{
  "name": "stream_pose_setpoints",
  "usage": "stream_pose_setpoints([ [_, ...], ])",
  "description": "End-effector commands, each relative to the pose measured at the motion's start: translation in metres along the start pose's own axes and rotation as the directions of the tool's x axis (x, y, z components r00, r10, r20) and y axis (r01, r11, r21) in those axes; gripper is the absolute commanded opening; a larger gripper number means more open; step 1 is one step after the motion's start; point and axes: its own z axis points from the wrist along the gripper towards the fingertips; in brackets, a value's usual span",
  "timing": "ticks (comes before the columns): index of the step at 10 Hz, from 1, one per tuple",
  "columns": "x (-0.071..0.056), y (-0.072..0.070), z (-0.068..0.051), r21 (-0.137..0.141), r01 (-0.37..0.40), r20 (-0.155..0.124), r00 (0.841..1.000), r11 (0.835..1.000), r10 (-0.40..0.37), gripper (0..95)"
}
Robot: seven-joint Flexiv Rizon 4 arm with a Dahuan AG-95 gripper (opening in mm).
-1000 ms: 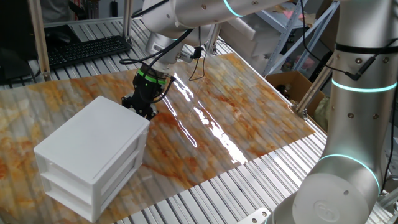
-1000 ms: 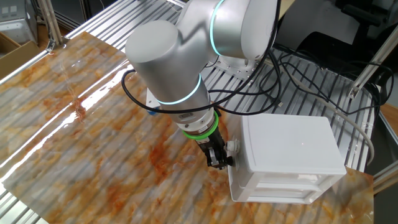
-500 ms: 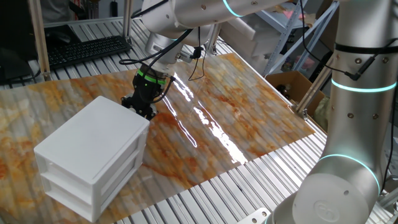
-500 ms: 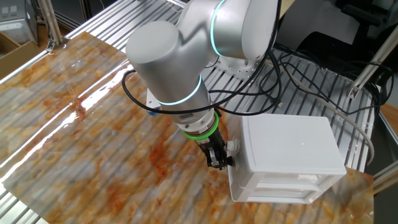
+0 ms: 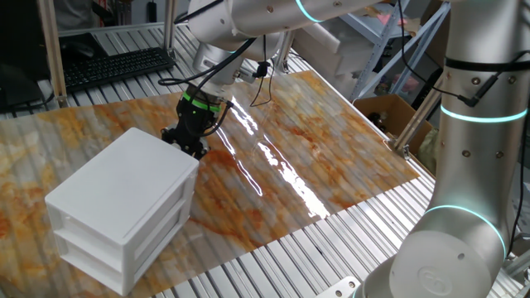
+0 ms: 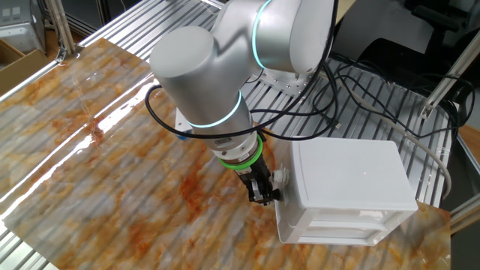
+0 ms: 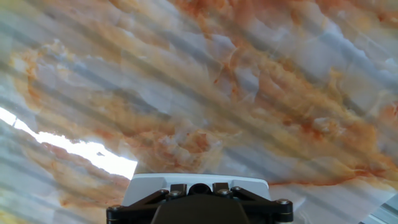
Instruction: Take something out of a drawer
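Hovering: the black two-finger end effector point(image 5: 192, 146) hangs low at the far upper corner of the boxy white plastic two-tier cabinet point(image 5: 124, 207), left of centre in one fixed view; in the other fixed view it point(image 6: 262, 196) sits just beside the cabinet's point(image 6: 349, 191) left wall, lower centre of the frame.
End effector state: cannot tell whether its fingers are apart or together; they look bunched and dark in both fixed views, and the hand view shows only the black body and a white mount point(image 7: 198, 186) at the bottom edge.
Drawers: both plain white drawers look pushed in; the upper drawer point(image 6: 339, 217) and the one beneath it lie flush with the cabinet front.
Small tan wooden block: not visible in any view.
Worktop: a glossy orange-and-grey marbled sheet point(image 5: 281, 157) over ribbed metal slats point(image 5: 273, 265), with a bright glare streak point(image 5: 257, 145) across the middle.
Hand view: marbled sheet point(image 7: 205, 87) fills the frame.
Arm: silver, with a green ring point(image 6: 244, 156) above the wrist.
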Motion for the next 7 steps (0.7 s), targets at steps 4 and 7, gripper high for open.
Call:
stream_pose_setpoints([
  [4, -0.0026, 0.0014, -0.0002, -0.003, -0.001, 0.004, 1.000, 1.000, 0.001, 0.0],
  [7, -0.0041, 0.0015, -0.0013, -0.002, 0.008, 0.002, 1.000, 1.000, -0.008, 0.0],
])
